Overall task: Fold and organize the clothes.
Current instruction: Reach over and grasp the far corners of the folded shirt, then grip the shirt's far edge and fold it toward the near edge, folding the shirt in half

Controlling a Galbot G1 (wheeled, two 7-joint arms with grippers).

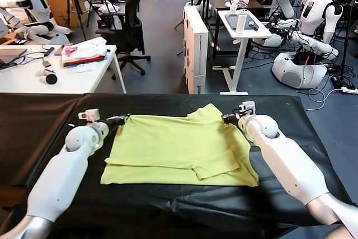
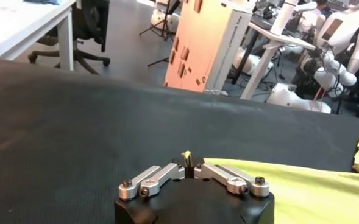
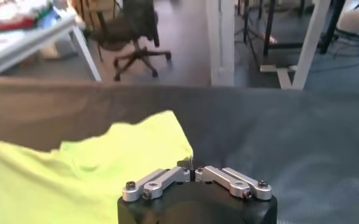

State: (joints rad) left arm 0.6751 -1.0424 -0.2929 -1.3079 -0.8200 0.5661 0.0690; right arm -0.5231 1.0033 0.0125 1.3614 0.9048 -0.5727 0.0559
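Left gripper and right gripper both pinched shut on the far corners of the T-shirt lying mid-table; thin grips may slip once lifted, spoiling the fold.

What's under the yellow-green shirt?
The T-shirt lies flat on a black-covered table, which shows all around it. The cover directly beneath is hidden. Left gripper and right gripper pinch its far corners.
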